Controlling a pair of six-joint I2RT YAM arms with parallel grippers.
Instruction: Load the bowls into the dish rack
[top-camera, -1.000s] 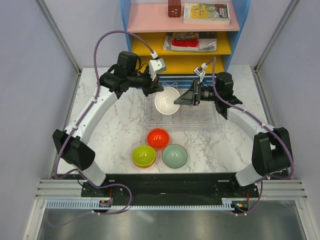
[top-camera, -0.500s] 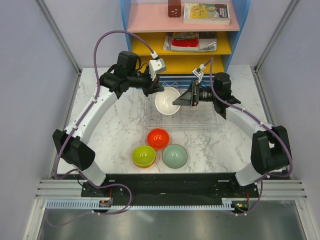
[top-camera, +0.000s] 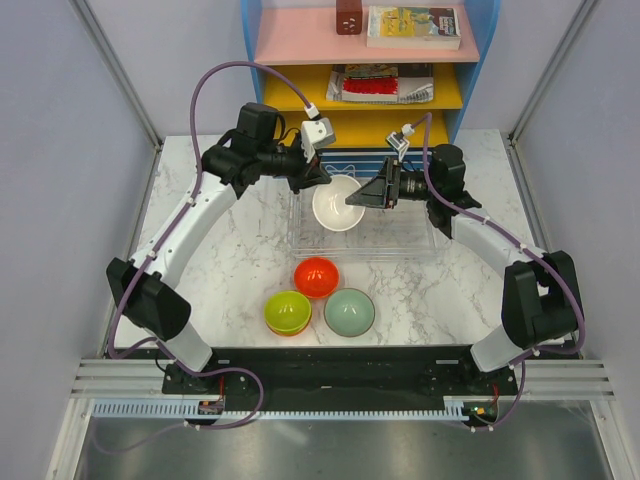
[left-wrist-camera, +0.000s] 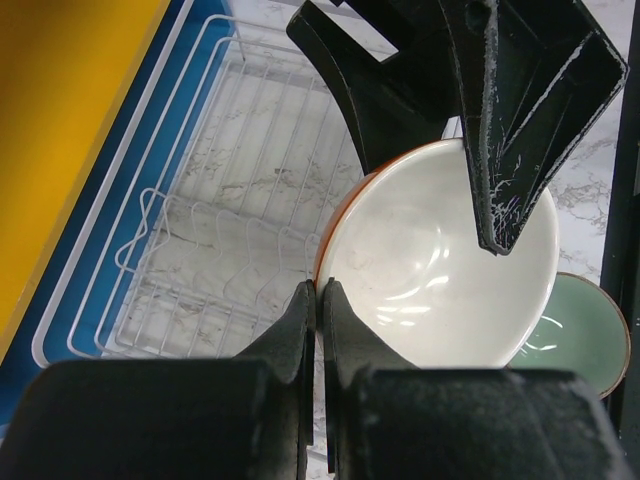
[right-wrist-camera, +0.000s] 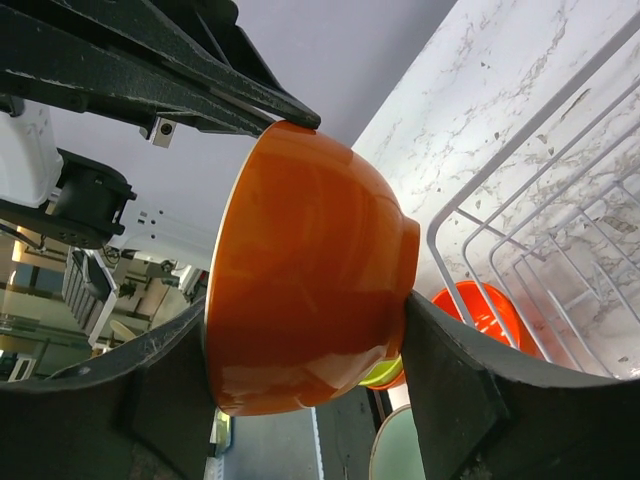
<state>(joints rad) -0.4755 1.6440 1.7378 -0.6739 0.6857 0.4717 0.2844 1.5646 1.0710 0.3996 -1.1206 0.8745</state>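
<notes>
My right gripper (top-camera: 353, 200) has just drawn its fingers in from fully spread. They now sit against the orange bowl (right-wrist-camera: 300, 270), one at the rim side and one at the foot. My left gripper (left-wrist-camera: 318, 300) has not let go and is pinched tight on the bowl's rim. So both of my grippers have the bowl at once, tilted on its side in the air above the left part of the dish rack (left-wrist-camera: 200, 250), which stands at the middle of the desk's (top-camera: 230, 250) far edge. The bowl has stayed about where it was.

I read this as a handover nearly made. Once the right grip is sure, the left can open and the right can seat the bowl between the prongs. The rack holds nothing yet. The red bowl (top-camera: 316, 276), lime green bowl (top-camera: 287, 311) and mint bowl (top-camera: 349, 311) wait toward the middle of the near edge.
</notes>
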